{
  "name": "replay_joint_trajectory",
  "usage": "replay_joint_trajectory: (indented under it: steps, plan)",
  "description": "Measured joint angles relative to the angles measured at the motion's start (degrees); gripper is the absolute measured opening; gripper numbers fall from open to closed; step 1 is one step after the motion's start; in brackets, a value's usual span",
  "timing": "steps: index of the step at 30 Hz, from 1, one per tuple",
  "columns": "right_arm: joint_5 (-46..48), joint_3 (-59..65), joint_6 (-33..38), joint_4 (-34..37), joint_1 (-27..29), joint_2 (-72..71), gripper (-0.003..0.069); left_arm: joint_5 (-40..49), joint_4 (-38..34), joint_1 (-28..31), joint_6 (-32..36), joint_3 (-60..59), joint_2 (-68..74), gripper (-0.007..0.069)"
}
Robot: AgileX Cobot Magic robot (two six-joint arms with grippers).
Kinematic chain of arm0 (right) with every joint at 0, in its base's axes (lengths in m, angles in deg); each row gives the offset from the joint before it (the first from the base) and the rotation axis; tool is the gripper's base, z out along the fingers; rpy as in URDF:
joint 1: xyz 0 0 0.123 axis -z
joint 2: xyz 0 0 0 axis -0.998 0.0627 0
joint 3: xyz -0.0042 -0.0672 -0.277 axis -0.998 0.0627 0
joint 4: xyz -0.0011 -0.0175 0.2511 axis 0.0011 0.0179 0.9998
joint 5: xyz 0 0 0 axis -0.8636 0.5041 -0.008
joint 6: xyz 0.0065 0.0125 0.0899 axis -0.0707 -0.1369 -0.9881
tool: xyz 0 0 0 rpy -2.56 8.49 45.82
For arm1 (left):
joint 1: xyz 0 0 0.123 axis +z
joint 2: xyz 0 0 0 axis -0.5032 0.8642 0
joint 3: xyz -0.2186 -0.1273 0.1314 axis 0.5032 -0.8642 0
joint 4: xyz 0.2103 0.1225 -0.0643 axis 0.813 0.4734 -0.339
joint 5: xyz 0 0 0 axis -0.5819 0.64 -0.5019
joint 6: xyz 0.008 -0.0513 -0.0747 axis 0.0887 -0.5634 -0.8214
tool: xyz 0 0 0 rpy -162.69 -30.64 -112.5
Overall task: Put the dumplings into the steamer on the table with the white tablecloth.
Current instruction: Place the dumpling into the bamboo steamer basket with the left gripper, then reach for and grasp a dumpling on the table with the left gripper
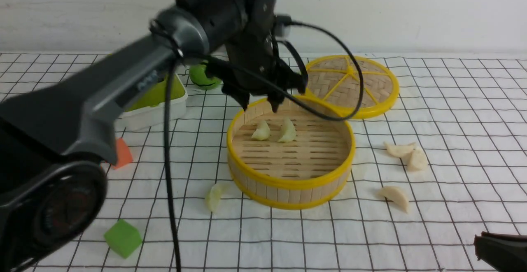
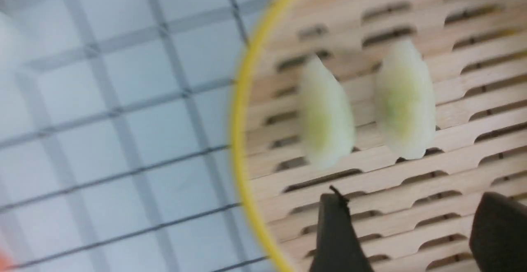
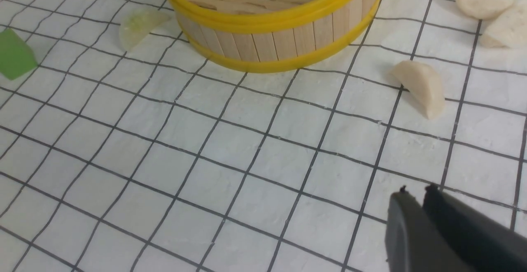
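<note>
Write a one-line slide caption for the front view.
Left gripper hangs open over the steamer, two green dumplings inside, four dumplings lying on the tablecloth.

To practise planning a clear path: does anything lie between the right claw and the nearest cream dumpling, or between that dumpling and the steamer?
Nothing visible does. Only bare white tablecloth lies between the right claw and the cream dumpling, and between it and the steamer, whose raised wall it would need lifting over.

you have a flat woven yellow-rimmed lid (image 1: 352, 84) lying at the back right, a white tub (image 1: 152, 113) with a lime-green top beside a round green thing (image 1: 201, 76) at the back left, an orange cube (image 1: 122, 152) nearer, and a green cube (image 1: 122, 238) nearest you.
</note>
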Motion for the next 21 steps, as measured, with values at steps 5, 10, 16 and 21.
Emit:
replay_joint_trajectory:
  steps: [5,10,16,21]
  plan:
    - [0.06,0.0,0.0,0.29,0.0,0.0,0.0058,0.91,2.31,1.09,1.06,-1.93,-9.44,0.0344]
    - [0.19,0.0,0.0,1.41,0.0,0.0,0.0059,0.96,1.23,3.48,1.13,-14.58,-15.91,0.0311]
    - [0.24,0.0,0.0,1.66,0.0,0.0,0.0064,-4.61,-3.13,5.97,0.62,-34.63,-15.53,0.0306]
    - [0.24,0.0,0.0,1.71,0.0,0.0,0.0069,-15.75,-6.74,6.11,2.37,-44.87,-13.93,0.0322]
